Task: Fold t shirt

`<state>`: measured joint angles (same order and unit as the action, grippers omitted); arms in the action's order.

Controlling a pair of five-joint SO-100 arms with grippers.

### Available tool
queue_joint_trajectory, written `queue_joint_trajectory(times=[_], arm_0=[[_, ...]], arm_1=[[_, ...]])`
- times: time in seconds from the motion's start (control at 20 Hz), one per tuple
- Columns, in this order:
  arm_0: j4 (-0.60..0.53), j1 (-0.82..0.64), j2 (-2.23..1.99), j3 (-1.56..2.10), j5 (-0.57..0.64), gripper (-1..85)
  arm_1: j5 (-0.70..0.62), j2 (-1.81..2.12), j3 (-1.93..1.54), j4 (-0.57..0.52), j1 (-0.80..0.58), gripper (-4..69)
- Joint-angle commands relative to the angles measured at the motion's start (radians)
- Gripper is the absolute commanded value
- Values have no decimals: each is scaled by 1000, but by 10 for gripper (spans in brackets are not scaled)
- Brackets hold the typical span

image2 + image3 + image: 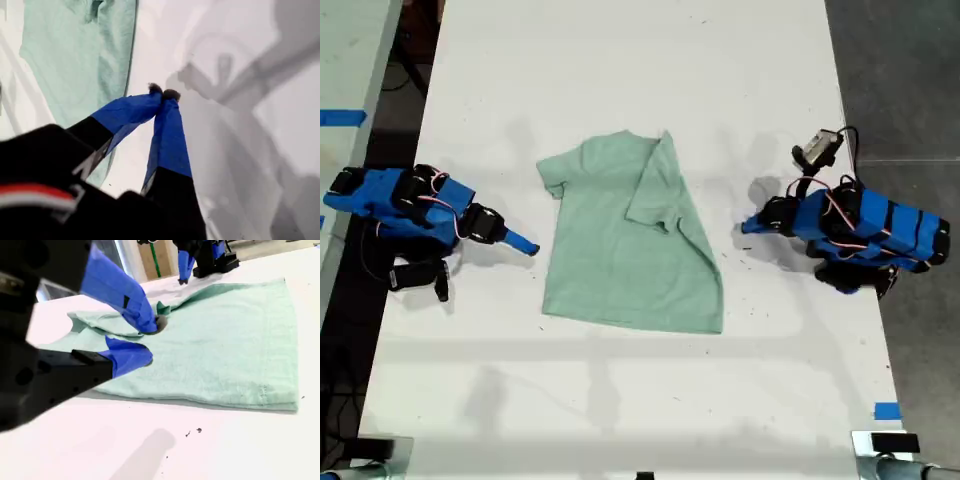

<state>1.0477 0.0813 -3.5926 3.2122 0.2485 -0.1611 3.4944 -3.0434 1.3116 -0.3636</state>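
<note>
The pale mint-green t shirt [610,250] lies flat mid-table, collar toward the far edge, with the sleeve and side on the exterior view's right folded in over its body. My first gripper [748,226] is on the arm at the exterior view's right. It is shut and empty [162,92], just off the shirt's [65,60] folded side. My second gripper [528,246], on the arm at the exterior view's left, is nearly shut beside the shirt's [225,340] other edge, holding nothing. The first arm [200,255] shows across the shirt.
The white table [640,400] has bare surface in front of and behind the shirt. Blue tape [886,410] marks its near corner on the exterior view's right. Dark floor [910,70] lies past the table's edge at that view's right, and a second table with blue tape [340,117] at its left.
</note>
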Motion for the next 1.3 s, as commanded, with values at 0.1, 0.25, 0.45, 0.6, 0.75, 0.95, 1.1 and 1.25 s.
queue_joint_trajectory(times=[0.1, 0.25, 0.45, 0.6, 0.75, 0.95, 1.1, 1.25], arm_0=[[-15, -3, -9, -3, -3, 62], [-15, -3, -9, -3, -3, 62], [-15, -3, -9, -3, -3, 62], [-15, -3, -9, -3, -3, 62], [-15, -3, -9, -3, -3, 62], [-15, -3, -9, -3, -3, 62], [-15, -3, -9, -3, -3, 62], [-15, -3, -9, -3, -3, 62]], arm_1=[[29, 15, -40, 21, 2, 4], [51, 15, -37, 44, -14, 4], [63, 15, -32, 55, -11, 4], [71, 15, -32, 55, -8, 4], [71, 15, -34, 51, -6, 4], [72, 15, -35, 49, -5, 4], [72, 15, -35, 48, -3, 4], [72, 15, -35, 48, -3, 4]])
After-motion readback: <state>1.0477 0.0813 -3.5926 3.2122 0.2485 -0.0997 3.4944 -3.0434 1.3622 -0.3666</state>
